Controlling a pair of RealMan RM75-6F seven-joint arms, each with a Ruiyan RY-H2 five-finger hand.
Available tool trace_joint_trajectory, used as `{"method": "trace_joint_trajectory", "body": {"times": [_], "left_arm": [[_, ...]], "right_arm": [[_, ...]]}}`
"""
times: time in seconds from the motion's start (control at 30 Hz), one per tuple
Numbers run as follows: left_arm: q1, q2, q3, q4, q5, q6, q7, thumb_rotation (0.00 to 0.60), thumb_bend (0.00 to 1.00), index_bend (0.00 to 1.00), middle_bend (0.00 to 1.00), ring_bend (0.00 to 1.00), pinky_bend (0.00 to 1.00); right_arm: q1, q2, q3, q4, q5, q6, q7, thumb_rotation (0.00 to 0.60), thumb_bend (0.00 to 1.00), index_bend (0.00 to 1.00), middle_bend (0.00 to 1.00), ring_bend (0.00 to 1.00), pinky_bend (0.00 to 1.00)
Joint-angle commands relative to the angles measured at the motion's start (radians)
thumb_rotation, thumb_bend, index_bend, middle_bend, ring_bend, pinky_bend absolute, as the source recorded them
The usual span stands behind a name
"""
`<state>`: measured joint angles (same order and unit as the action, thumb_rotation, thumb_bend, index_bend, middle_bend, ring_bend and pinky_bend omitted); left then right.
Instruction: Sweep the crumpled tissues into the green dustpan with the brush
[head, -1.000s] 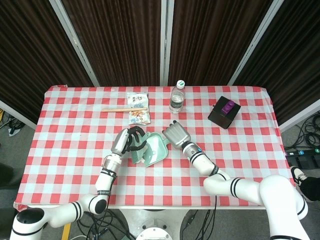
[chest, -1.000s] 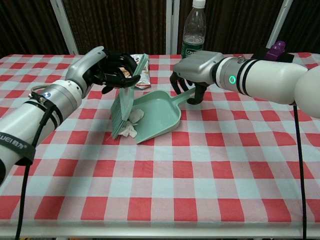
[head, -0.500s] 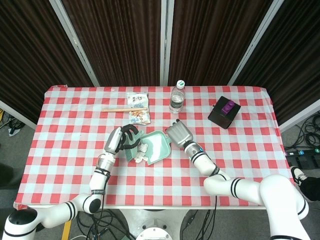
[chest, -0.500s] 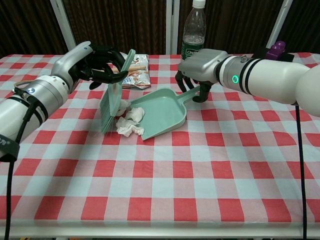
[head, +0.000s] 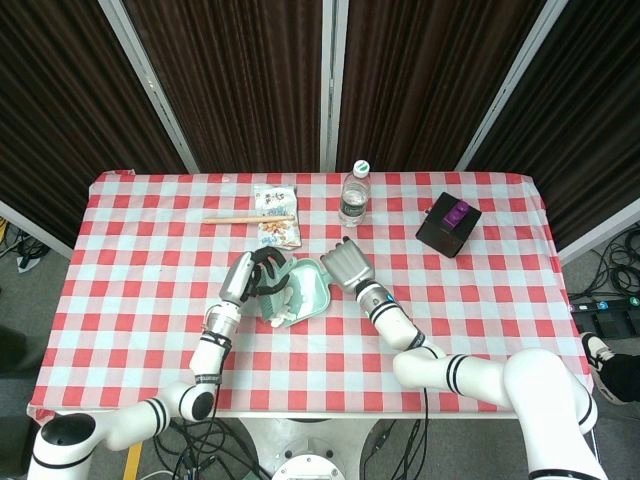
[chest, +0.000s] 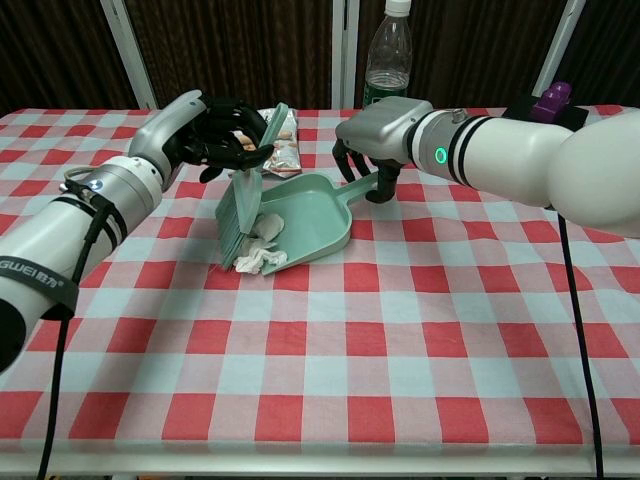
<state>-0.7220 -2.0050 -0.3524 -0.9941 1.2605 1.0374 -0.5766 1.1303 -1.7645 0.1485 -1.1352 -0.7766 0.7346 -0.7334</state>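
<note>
A green dustpan (chest: 312, 215) lies on the checked tablecloth, its mouth facing left; in the head view the dustpan (head: 308, 289) sits mid-table. My right hand (chest: 378, 132) (head: 346, 266) grips its handle from above. My left hand (chest: 208, 128) (head: 256, 274) holds the green brush (chest: 243, 205) with bristles down at the pan's mouth. White crumpled tissues (chest: 263, 240) (head: 283, 307) lie against the bristles, some inside the pan's mouth and one on the lip at the front edge.
A water bottle (head: 354, 195) (chest: 387, 50) stands behind the pan. A snack packet (head: 276, 215) (chest: 286, 140) and a wooden stick (head: 250, 216) lie at the back left. A black box (head: 449, 224) with a purple piece sits at the back right.
The brush swung out left, then came back right against the pan's mouth, pushing the tissues in. My right hand shifted the dustpan a little left toward the brush.
</note>
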Motion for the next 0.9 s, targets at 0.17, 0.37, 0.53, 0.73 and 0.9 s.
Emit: {"method": "trace_joint_trajectory", "body": {"times": [0.17,0.37,0.53,0.73,0.9], "left_arm": [[-0.022,-0.028,-0.016,0.003,0.001,-0.004,-0.031,0.600,0.52,0.54,0.52,0.60,0.87],[-0.035,-0.042,-0.030,-0.006,-0.007,-0.013,-0.052,0.600,0.53,0.54,0.52,0.60,0.87],[-0.039,-0.048,-0.037,-0.008,-0.006,-0.008,-0.069,0.600,0.53,0.54,0.52,0.60,0.87],[-0.035,-0.044,-0.054,-0.036,-0.020,-0.005,-0.095,0.600,0.53,0.54,0.52,0.60,0.87],[-0.028,-0.036,-0.060,-0.047,-0.022,0.013,-0.086,0.600,0.53,0.54,0.52,0.59,0.87]], "right_arm": [[-0.001,-0.008,0.007,0.004,0.007,-0.009,0.029,0.600,0.60,0.70,0.57,0.37,0.25],[-0.015,-0.009,0.016,0.005,0.003,-0.023,0.088,0.600,0.60,0.71,0.57,0.36,0.25],[-0.034,-0.005,0.030,0.000,-0.009,-0.055,0.174,0.600,0.60,0.71,0.57,0.37,0.25],[-0.053,-0.005,0.042,0.002,-0.056,-0.063,0.260,0.600,0.59,0.70,0.56,0.36,0.25],[-0.064,0.002,0.046,0.001,-0.080,-0.073,0.313,0.600,0.49,0.59,0.54,0.33,0.24]]}}
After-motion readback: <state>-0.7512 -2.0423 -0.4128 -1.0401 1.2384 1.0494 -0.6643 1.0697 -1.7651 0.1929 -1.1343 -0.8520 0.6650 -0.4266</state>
